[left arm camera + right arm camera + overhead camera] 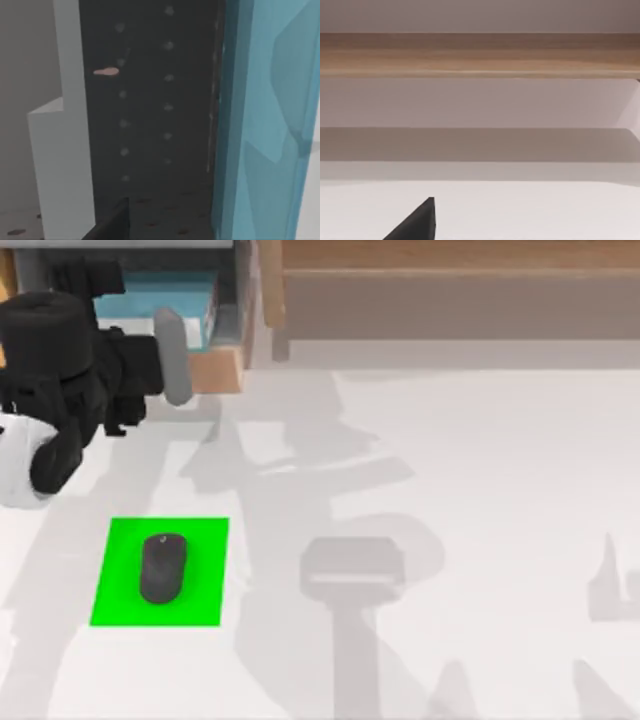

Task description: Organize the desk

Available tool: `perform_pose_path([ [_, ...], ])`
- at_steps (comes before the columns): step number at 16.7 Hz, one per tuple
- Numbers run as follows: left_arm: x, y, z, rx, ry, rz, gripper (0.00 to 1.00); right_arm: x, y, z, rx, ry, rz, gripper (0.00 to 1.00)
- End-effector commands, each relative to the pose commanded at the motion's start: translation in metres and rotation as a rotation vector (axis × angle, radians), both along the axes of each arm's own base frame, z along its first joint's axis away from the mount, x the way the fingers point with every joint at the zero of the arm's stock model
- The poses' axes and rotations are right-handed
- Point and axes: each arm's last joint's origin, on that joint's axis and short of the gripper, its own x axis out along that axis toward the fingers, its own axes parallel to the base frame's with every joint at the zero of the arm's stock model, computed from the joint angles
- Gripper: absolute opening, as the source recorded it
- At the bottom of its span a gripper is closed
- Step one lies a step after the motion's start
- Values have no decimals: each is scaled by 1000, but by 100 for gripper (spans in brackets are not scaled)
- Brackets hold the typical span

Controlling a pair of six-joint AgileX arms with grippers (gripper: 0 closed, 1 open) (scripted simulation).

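Where the top view looks down, the broad plain white desk (450, 490) spans nearly the whole field, smooth and crossed only by grey shadows.

Item: small bright green rectangular mat (160, 572), lying flat on the desk toward its left side, well apart from the left arm's black wrist above it.

Item: dark grey oval computer mouse (163, 567), resting on the mat near its middle, long axis running front to back.

Item: light wooden shelf unit (450, 285) along the far edge of the desk; in the right wrist view its wooden rail (480, 55) runs level across the frame above the white surface.

Item: solid blue book or box inside a wooden frame at the far left corner, just beside the left arm; the left wrist view shows the blue object (270, 120) next to a dark dotted surface (150, 110).

Item: left gripper (175, 355), at the far left by the wooden frame; jaw state cannot be told.

Item: right gripper, one black fingertip (417, 222) visible over the desk; jaw state cannot be told.
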Motion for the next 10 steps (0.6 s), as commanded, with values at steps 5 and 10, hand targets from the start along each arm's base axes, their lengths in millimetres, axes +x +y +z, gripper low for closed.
perform_pose_path([
  [5,0,-1,0,0,0,-2,100,0,0,0,0,0,0,100],
  [10,-20,0,1,-3,0,0,100,0,0,0,0,0,0,100],
])
